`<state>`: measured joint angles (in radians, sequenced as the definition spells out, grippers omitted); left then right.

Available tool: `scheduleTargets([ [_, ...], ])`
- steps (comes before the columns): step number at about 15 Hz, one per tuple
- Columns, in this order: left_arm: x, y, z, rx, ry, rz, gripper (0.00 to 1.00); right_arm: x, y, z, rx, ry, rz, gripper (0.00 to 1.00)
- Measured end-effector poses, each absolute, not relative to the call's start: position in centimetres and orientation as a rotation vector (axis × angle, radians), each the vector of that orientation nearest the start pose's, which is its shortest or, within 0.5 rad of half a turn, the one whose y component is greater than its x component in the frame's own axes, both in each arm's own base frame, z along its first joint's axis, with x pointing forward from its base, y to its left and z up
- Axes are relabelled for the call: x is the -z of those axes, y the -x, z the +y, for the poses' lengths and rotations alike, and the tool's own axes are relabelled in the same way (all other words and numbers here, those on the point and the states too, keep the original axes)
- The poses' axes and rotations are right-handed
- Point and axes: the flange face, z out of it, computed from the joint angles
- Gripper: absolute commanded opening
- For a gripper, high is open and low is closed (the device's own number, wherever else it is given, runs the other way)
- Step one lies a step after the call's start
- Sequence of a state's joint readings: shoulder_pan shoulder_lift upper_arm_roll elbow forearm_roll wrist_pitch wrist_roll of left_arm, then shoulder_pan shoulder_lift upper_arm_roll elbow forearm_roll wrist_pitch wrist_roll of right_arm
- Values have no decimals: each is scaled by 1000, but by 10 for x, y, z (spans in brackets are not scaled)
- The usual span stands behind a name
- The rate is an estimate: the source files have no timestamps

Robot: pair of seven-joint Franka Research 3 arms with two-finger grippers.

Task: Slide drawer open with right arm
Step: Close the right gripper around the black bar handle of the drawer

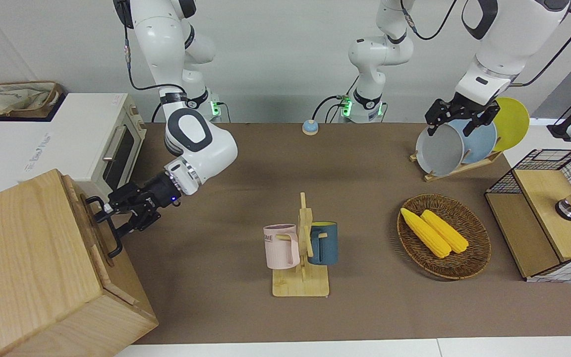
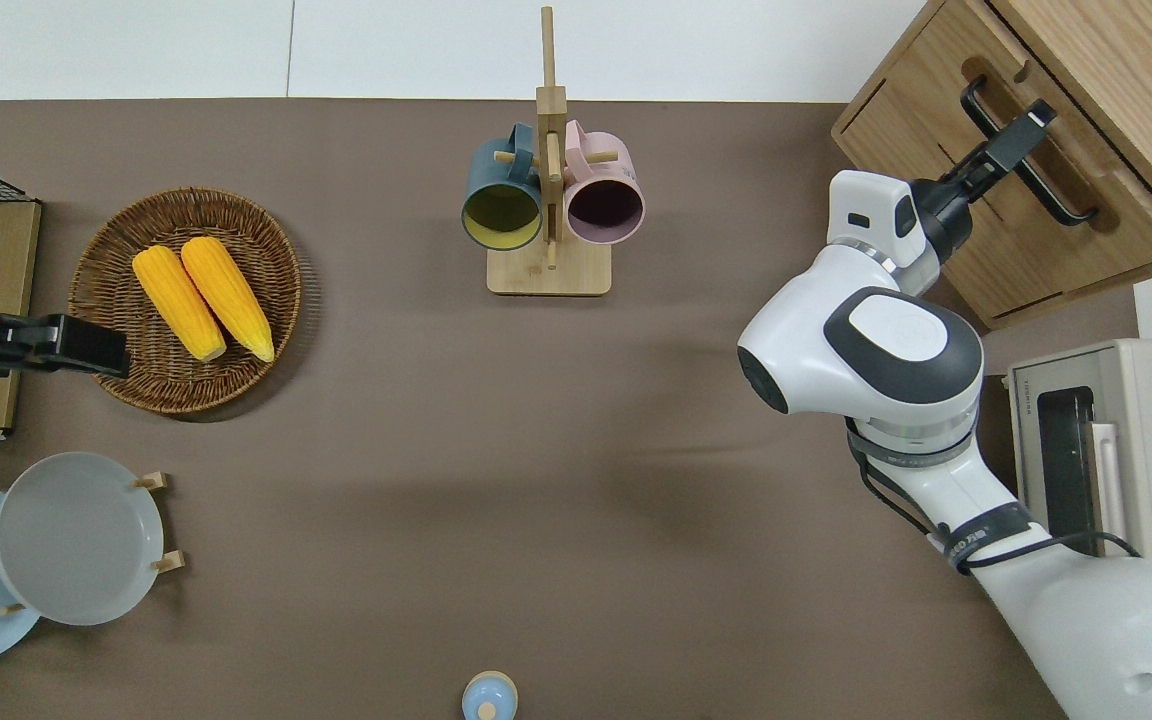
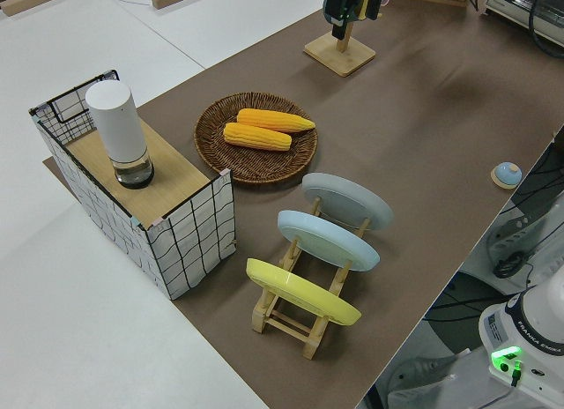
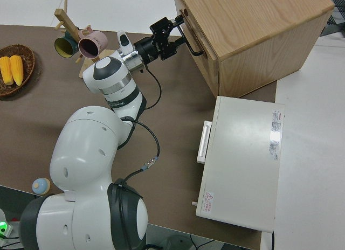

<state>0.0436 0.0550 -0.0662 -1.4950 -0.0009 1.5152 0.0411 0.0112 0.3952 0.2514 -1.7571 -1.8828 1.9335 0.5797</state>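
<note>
The light-wood cabinet (image 1: 28, 258) stands at the right arm's end of the table. Its drawer (image 2: 996, 205) sits flush and carries a black bar handle (image 1: 113, 244), which also shows in the overhead view (image 2: 1066, 195) and the right side view (image 4: 190, 41). My right gripper (image 1: 113, 218) points at the drawer front, its blue wrist light on. Its fingers are spread, one on each side of the bar. It also shows in the overhead view (image 2: 1024, 135) and the right side view (image 4: 173, 35). My left arm is parked, its gripper (image 1: 456, 121) open and empty.
A white toaster oven (image 1: 92, 139) stands beside the cabinet, nearer to the robots. A mug rack (image 1: 300, 248) with two mugs stands mid-table. A basket of corn (image 1: 444, 238), a plate rack (image 1: 464, 144) and a wire-mesh box (image 1: 543, 218) are at the left arm's end.
</note>
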Motion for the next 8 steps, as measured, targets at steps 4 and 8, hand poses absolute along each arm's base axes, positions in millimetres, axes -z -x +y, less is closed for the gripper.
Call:
scheduleTargets([
  [4, -625, -566, -12, -55, 3144, 100, 993, -400, -675, 95, -541, -1525, 589, 1],
  [8, -625, -566, -12, -55, 3144, 100, 993, -396, -675, 96, -544, -1530, 587, 0],
])
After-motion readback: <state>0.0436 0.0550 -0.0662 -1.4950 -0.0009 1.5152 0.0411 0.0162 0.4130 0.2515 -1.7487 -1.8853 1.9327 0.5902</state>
